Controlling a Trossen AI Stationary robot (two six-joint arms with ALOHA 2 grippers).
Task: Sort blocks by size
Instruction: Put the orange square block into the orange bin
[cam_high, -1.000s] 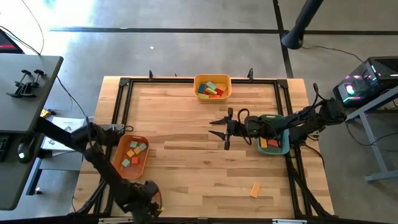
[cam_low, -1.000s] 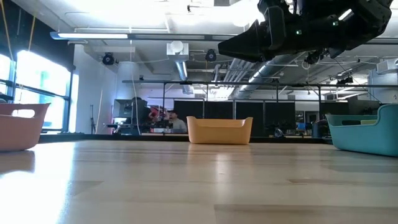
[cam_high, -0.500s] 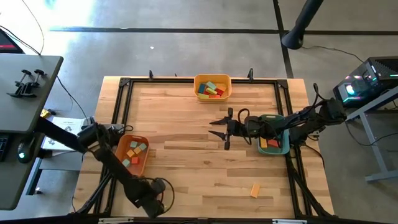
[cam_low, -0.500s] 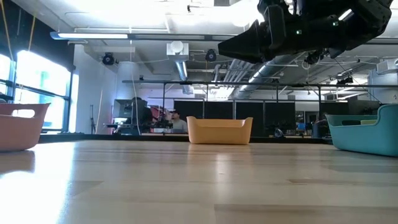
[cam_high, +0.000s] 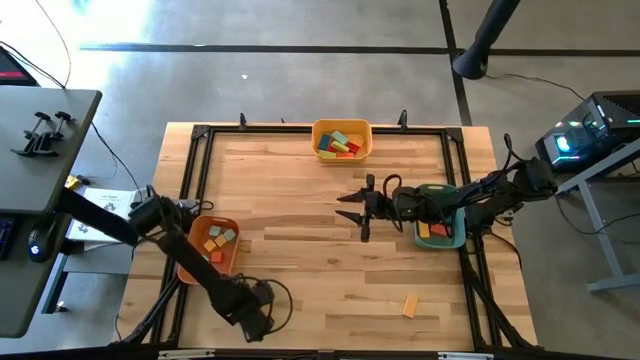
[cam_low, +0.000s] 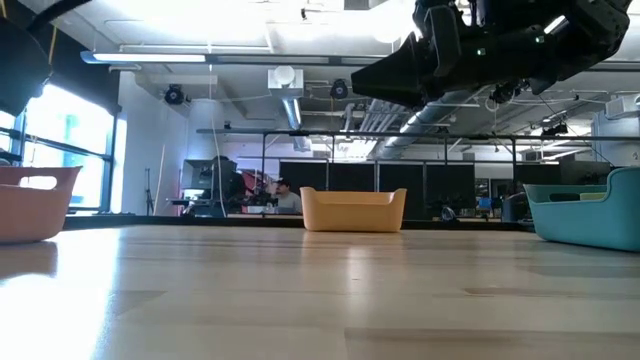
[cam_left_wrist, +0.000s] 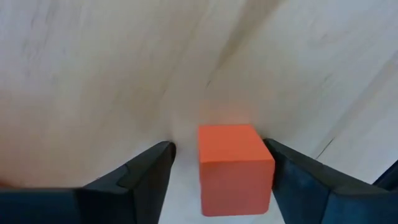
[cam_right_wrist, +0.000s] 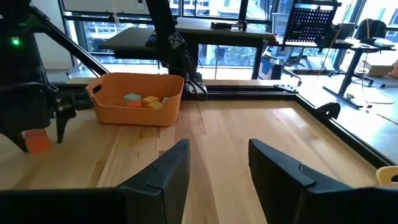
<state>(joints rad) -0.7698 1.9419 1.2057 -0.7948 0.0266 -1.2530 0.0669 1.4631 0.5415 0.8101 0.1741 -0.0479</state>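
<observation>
Orange block (cam_left_wrist: 235, 167) between the left hand's (cam_left_wrist: 217, 171) spread fingers — nearer one finger (cam_left_wrist: 298, 180), not gripped.

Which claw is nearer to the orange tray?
The left. The left claw is just beyond the orange tray, near the table's front edge; the right claw hovers mid-table, much farther.

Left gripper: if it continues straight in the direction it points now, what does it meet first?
Probably the orange cube, which sits on the wooden table between the open fingers of the left gripper. How near the cube is cannot be judged.
</observation>
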